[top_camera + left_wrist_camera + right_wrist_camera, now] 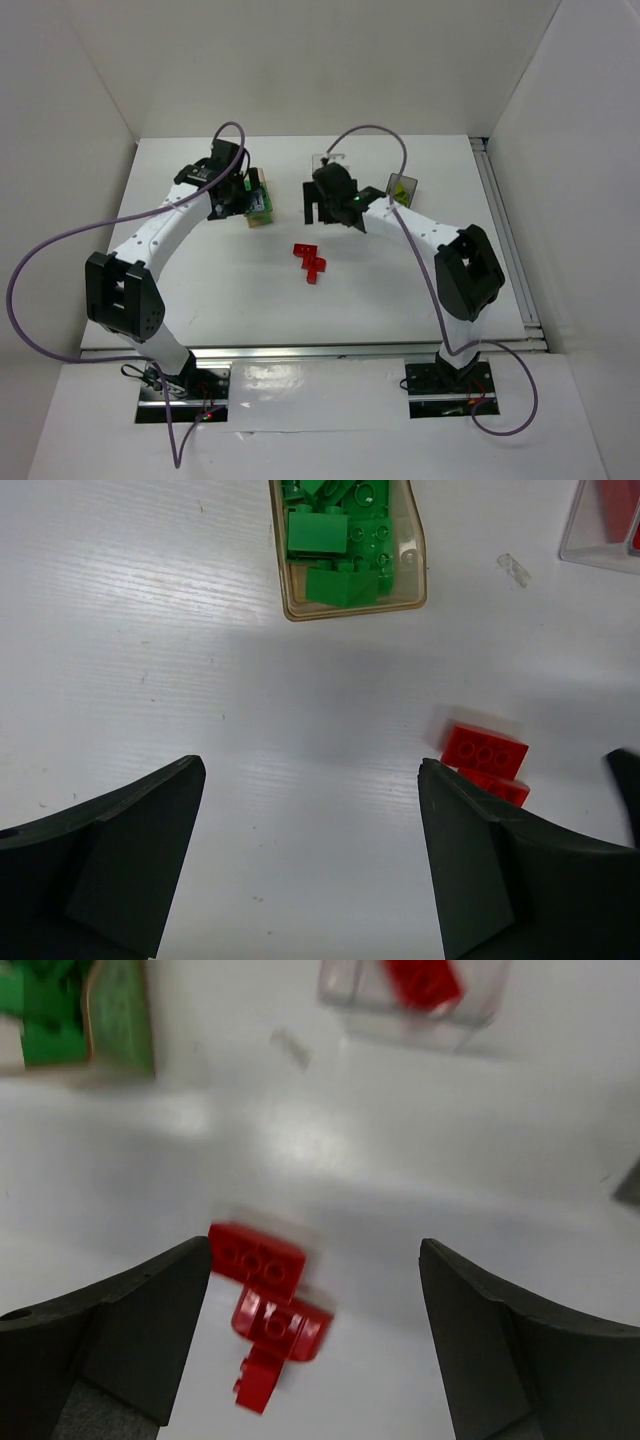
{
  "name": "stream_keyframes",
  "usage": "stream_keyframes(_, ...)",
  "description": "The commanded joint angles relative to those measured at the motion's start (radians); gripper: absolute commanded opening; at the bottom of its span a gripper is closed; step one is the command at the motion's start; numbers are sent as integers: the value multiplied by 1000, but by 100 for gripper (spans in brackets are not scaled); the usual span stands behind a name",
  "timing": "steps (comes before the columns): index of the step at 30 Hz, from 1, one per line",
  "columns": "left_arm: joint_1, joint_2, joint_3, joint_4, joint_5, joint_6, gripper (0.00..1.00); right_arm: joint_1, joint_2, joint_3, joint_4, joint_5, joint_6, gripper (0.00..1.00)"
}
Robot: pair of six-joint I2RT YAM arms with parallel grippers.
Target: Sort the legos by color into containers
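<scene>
R gripper (315, 1260) released, empty, near red bricks (268, 1305) | L gripper (312, 770) released too | risk: bricks lay touching, pinch could scatter them.

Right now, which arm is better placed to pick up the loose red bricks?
Probably right: red bricks lie between the open right fingers; the left fingers have them off to one side.

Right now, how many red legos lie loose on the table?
3 red legos in one touching cluster: far one, middle one, near one. Others may hide beneath.
</scene>
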Motion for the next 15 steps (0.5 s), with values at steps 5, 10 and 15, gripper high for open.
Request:
stream_keyframes(5,11,-18,-18,11,4,1,97,107,8,-86,-5,-121,-144,93)
stream_keyframes(10,11,-37,-38,11,4,1,97,151,98,10,-34,-67,-252,96)
stream_keyframes(15,11,-37,-47,20,4,1,97,170,184,53,-44,-47,-318,96)
